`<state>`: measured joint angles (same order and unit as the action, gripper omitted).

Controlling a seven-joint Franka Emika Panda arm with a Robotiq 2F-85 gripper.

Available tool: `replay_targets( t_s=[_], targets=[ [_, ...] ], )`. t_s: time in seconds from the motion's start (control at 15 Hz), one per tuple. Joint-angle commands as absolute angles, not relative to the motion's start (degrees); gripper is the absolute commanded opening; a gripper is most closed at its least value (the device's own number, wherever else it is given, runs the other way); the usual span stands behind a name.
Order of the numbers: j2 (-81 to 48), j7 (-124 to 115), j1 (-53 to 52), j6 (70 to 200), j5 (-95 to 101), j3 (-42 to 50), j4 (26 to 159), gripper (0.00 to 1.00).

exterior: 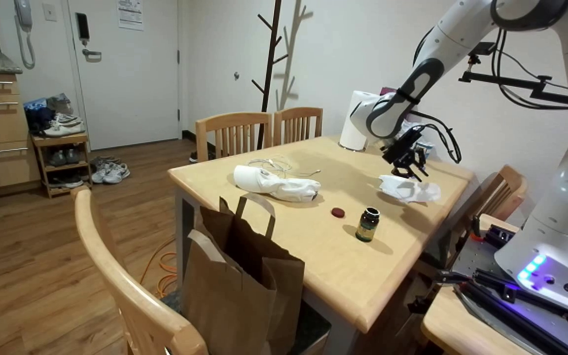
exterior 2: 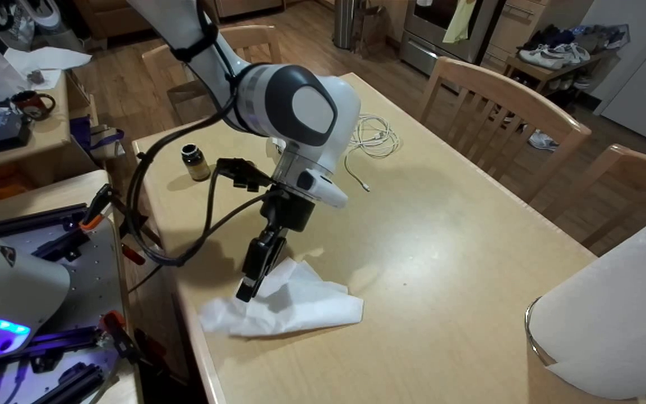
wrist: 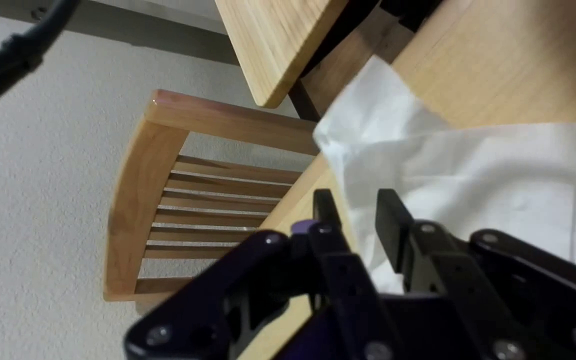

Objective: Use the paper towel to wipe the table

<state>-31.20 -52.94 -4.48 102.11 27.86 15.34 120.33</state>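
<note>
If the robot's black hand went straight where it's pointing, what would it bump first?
Probably the flat, rumpled white paper towel: the hand slants down toward it, near its edge. Depth is unclear, so it might meet the pale wooden table instead.

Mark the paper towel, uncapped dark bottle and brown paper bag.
Paper towel [exterior 2: 300, 310]: in an exterior view, on its rumpled middle.
Uncapped dark bottle [exterior: 366, 228]: in an exterior view, on its labelled side.
Brown paper bag [exterior: 234, 298]: in an exterior view, on its side wall.
</note>
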Motion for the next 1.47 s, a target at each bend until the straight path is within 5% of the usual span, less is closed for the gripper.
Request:
replay_targets(
  t_s=[0.0, 0.4, 1.4],
  targets=[
    [-28.44, -51.76, -2.50, 104.68, 26.21, 12.40, 122.40, 0.58],
    [-22.12, -45.00, -2.97, 112.67, 19.96, 6.76, 124.18, 0.97],
    [-7.19, -26.24, -3.75, 123.67, 13.57, 0.81, 133.35, 1.00]
  ],
)
